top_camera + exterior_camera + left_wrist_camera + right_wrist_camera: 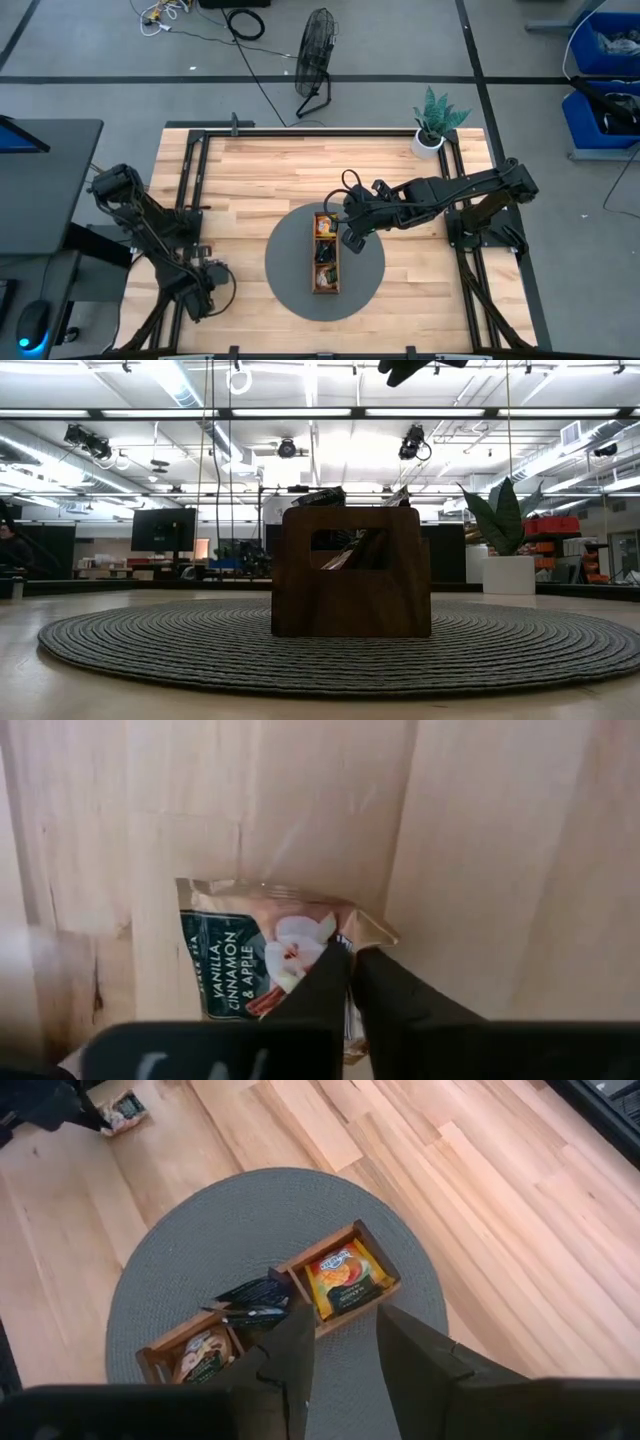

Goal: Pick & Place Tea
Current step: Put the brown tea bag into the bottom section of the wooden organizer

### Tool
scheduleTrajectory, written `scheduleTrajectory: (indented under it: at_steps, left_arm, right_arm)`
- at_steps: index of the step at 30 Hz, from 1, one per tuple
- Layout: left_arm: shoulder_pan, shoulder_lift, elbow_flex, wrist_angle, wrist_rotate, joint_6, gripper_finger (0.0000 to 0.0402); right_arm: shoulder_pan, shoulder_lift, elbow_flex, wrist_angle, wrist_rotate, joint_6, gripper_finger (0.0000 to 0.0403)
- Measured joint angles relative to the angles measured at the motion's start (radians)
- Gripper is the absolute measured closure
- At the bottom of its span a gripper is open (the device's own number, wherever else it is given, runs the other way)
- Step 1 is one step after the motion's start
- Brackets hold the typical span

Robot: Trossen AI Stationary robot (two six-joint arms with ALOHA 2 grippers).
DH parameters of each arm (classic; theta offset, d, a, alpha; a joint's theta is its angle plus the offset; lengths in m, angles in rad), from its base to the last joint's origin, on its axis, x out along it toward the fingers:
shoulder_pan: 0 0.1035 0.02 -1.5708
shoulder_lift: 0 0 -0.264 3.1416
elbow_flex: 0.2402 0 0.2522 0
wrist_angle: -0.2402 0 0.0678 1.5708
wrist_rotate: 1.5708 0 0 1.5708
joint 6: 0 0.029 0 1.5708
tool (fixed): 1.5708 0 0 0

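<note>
High view, from the left: the left gripper (207, 272) sits at the near-left table edge, fingers pinched on a vanilla, cinnamon and apple tea sachet (262, 956) lying on the bare wood. Lift it straight up (the pinch looks to catch only one edge) before carrying. Over the wooden tray (326, 252) on the round grey mat (290, 262), the right gripper (354, 240) hovers, fingers parted and empty.

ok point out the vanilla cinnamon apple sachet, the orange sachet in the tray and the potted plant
vanilla cinnamon apple sachet (232, 960), left wrist view, on its teal printed label
orange sachet (346, 1277), right wrist view, on its face in the tray's end compartment
potted plant (428, 141), high view, on its white pot
</note>
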Motion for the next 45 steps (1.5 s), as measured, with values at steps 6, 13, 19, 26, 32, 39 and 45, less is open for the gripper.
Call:
scheduleTrajectory:
  at_steps: [6,13,19,26,32,39,45]
  left_arm:
    - [0.048,-0.009,0.029,-0.053,0.001,0.026,0.0391]
    - [0.100,-0.009,0.176,-0.190,-0.127,0.206,0.0394]
    - [0.184,-0.010,0.314,-0.317,-0.274,0.373,0.0395]
    - [0.291,-0.010,0.440,-0.334,-0.424,0.625,0.0396]
    - [0.373,-0.010,0.521,-0.334,-0.519,0.813,0.0395]
    - [0.458,-0.010,0.608,-0.275,-0.586,1.066,0.0395]
    - [0.511,-0.010,0.685,-0.169,-0.610,1.284,0.0396]
  right_arm:
    - [0.000,0.000,0.000,0.008,-0.031,0.002,0.0284]
    - [-0.019,-0.011,0.000,0.071,-0.098,-0.008,0.0284]
    - [-0.068,-0.050,0.000,0.154,-0.147,-0.015,0.0284]
    - [-0.125,-0.067,-0.001,0.282,-0.341,-0.028,0.0284]
    - [-0.159,-0.068,0.000,0.344,-0.406,-0.022,0.0284]
    - [-0.227,-0.068,-0.001,0.416,-0.490,0.035,0.0284]
    - [-0.307,-0.066,-0.001,0.413,-0.643,0.083,0.0284]
